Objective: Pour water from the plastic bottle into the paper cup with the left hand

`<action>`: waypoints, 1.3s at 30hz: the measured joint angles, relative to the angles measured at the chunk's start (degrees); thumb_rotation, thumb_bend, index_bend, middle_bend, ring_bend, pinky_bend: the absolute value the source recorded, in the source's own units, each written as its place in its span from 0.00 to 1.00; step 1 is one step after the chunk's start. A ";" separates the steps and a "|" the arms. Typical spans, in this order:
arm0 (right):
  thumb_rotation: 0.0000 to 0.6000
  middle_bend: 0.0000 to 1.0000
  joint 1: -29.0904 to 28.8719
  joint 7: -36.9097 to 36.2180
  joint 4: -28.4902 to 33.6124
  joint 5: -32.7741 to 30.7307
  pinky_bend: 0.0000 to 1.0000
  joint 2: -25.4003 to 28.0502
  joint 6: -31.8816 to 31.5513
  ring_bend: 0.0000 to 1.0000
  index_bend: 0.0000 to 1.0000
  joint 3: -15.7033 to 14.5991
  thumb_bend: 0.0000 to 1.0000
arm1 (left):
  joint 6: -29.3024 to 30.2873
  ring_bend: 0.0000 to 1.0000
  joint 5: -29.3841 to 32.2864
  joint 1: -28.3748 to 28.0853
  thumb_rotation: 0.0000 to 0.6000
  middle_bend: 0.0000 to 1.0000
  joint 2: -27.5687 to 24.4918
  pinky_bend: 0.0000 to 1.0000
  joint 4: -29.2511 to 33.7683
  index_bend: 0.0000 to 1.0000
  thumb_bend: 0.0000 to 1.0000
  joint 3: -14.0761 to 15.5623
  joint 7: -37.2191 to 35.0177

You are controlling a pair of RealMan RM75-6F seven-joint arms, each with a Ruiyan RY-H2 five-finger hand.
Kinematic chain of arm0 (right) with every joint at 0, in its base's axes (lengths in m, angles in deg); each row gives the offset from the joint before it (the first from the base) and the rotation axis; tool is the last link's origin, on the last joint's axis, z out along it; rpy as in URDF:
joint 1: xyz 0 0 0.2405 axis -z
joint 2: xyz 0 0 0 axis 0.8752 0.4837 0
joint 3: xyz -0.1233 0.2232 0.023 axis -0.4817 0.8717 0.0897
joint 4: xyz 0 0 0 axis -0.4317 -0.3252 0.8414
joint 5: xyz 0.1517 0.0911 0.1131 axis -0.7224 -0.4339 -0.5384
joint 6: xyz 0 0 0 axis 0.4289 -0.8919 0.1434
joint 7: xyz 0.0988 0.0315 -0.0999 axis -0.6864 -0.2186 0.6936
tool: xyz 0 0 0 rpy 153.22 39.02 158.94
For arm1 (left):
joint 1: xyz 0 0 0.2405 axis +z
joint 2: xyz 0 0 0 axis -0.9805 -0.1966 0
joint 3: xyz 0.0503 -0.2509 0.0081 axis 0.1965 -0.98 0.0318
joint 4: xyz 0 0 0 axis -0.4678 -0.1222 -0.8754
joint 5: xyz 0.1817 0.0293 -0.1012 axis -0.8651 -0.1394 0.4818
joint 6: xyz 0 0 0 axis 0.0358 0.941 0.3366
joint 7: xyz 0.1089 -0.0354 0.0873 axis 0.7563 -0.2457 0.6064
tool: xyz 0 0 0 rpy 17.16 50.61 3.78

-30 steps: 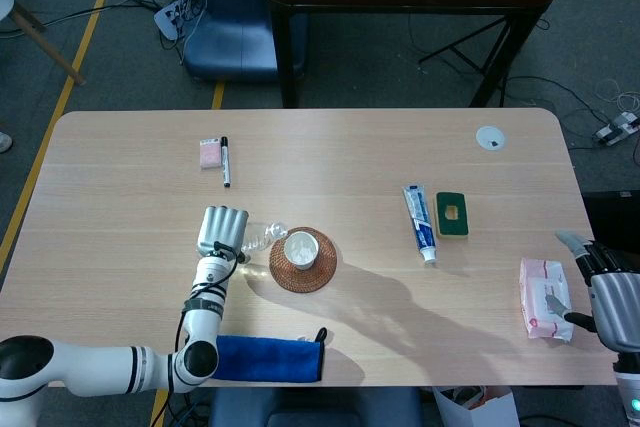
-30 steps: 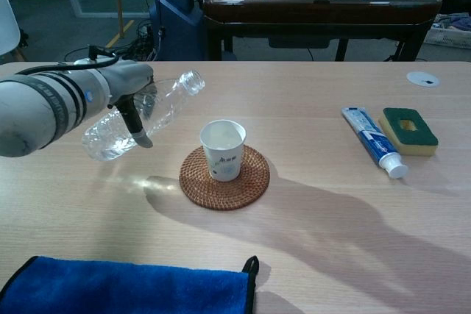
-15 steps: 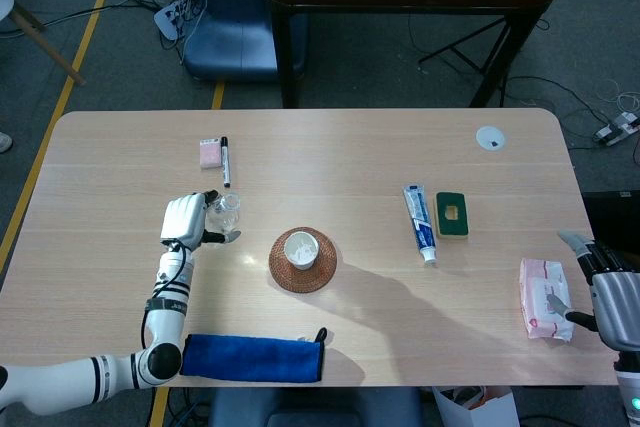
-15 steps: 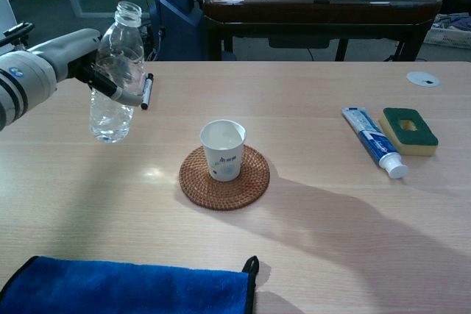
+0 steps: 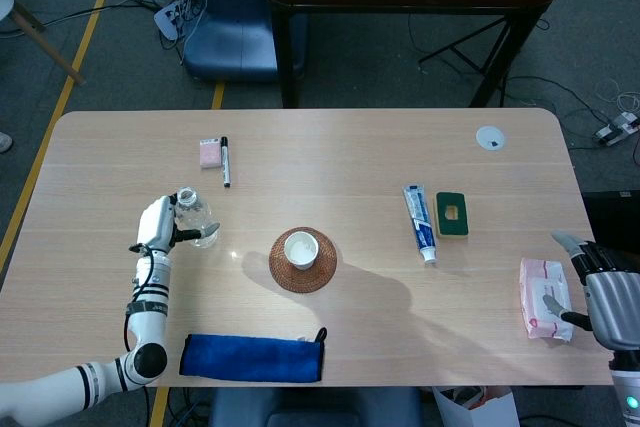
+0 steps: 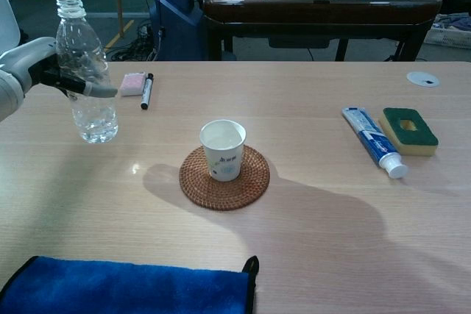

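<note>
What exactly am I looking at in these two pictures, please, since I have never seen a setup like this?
This is a two-armed robot at a wooden table, steered by a person. One picture looks down from its head, the other forward from its chest. Its left hand holds an uncapped plastic bottle upright, off to the left of a paper cup that stands on a round woven coaster. Its right hand is at the table's right edge beside a tissue pack and holds nothing. Also lying there: a blue cloth, a marker by a pink eraser, a toothpaste tube and a green sponge.
</note>
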 measured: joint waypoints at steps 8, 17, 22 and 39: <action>1.00 0.23 -0.12 0.45 0.02 -0.03 0.44 -0.18 0.28 0.21 0.18 -0.07 0.13 | 0.54 0.38 -4.09 2.12 1.00 0.78 1.99 0.37 -4.61 0.72 0.02 1.35 -4.71; 1.00 0.23 -0.24 1.07 0.02 -0.22 0.44 -0.42 0.51 0.21 0.18 -0.06 0.13 | -0.96 0.38 -4.34 2.95 1.00 0.76 2.55 0.35 -6.91 0.70 0.02 2.01 -4.48; 1.00 0.23 -0.25 1.03 0.05 -0.32 0.44 -0.40 0.55 0.21 0.18 -0.04 0.13 | -1.50 0.37 -4.99 3.48 1.00 0.75 2.86 0.35 -7.95 0.70 0.02 2.02 -5.77; 1.00 0.23 -0.31 0.71 -0.15 -0.55 0.44 -0.38 0.66 0.21 0.18 0.02 0.13 | -4.18 0.30 -6.35 4.97 1.00 0.72 3.45 0.32 -10.07 0.68 0.02 1.95 -9.11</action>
